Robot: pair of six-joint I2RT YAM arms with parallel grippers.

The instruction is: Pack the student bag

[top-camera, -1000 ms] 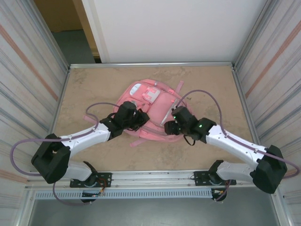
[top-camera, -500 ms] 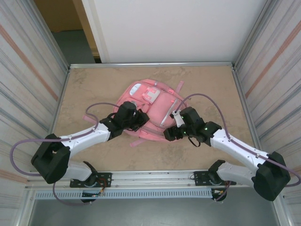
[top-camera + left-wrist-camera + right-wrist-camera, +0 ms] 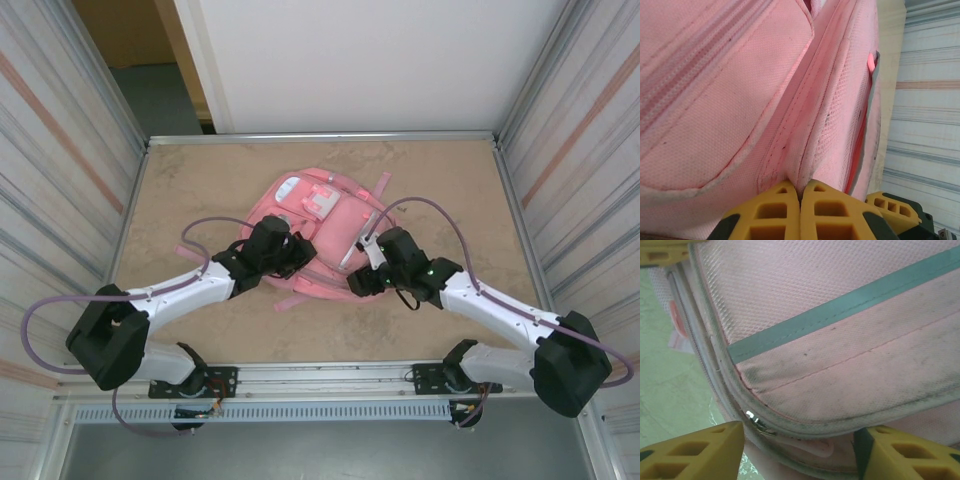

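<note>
Centrally on the tabletop (image 3: 200, 175), the pink student bag (image 3: 322, 205) lies between two arms.
Left end effector (image 3: 800, 200) is clamped together on a bag seam; right end effector (image 3: 800, 452) stands apart, straddling the near-right zippered edge.

The student bag (image 3: 335, 235) is lying flat on the surface (image 3: 200, 180), around the middle from left to right and nearer the far edge than the near edge. The left claw (image 3: 800, 200) is sitting at the bag's near-left side, with a fold of the bag's edge pinched between its jaws. The right claw (image 3: 797, 440) is sitting at the bag's near-right side, well to the right of the left claw. Its two fingers are standing apart, one on each side of the bag's rim. A zip pull (image 3: 757, 422) is lying on that rim, between the two fingers.
</note>
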